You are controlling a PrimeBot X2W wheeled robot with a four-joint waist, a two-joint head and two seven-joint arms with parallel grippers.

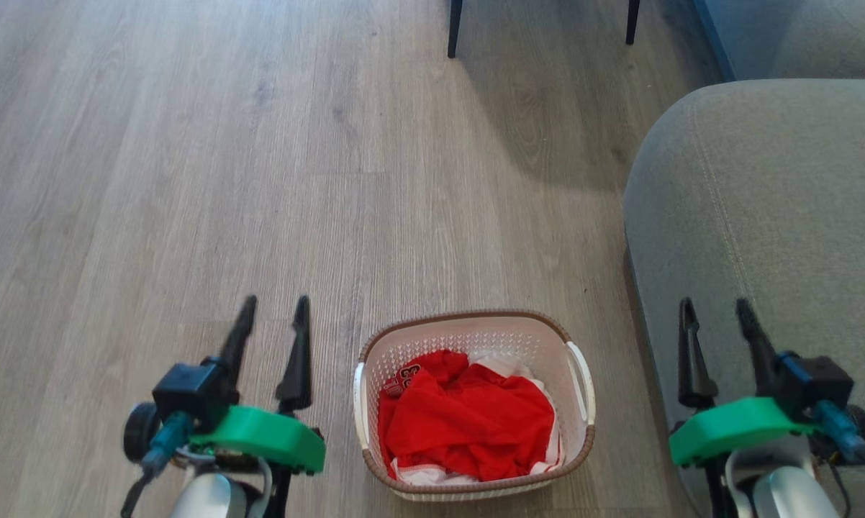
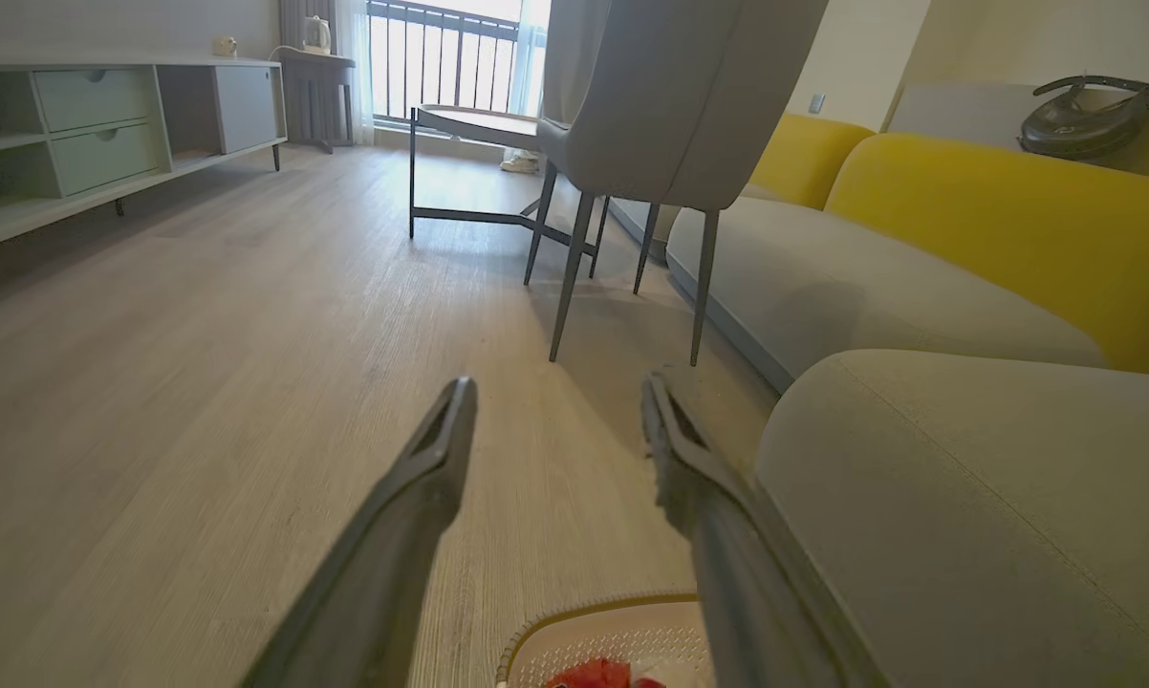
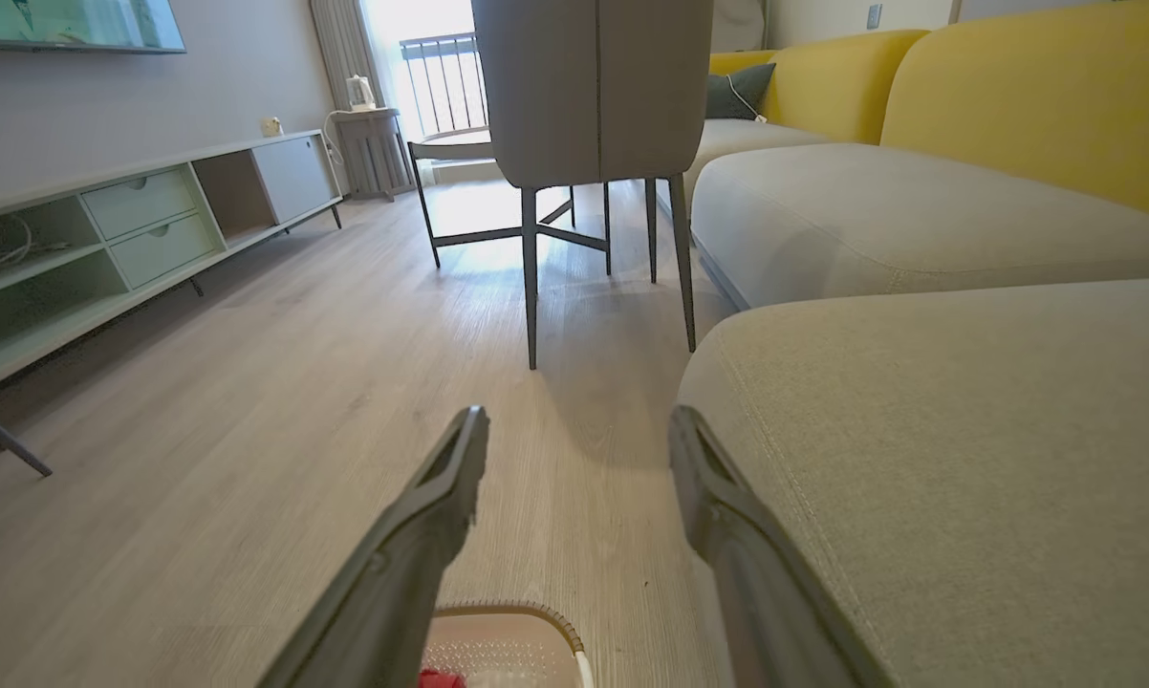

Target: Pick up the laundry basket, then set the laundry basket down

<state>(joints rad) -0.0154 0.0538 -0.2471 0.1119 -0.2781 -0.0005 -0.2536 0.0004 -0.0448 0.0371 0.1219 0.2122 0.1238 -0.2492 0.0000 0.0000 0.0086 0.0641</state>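
Observation:
The laundry basket (image 1: 476,332) stands on the wooden floor between my two arms, white and perforated with a brown rim, holding red and white clothes (image 1: 468,417). My left gripper (image 1: 274,305) hangs open to the basket's left, fingers pointing away from me, nothing between them. My right gripper (image 1: 717,308) is open to the basket's right, over the grey sofa seat. A corner of the basket (image 2: 622,635) peeks in at the bottom of the left wrist view between the open fingers of that gripper (image 2: 555,392). In the right wrist view the basket (image 3: 508,645) lies low, below the open right gripper (image 3: 579,425).
A grey sofa seat (image 1: 771,216) rises close on the basket's right. A chair with dark legs (image 2: 632,143) and a low table (image 2: 469,124) stand ahead, a yellow sofa back (image 2: 1014,229) beyond. A pale green cabinet (image 3: 135,229) lines the left wall. Open floor (image 1: 188,180) lies left and ahead.

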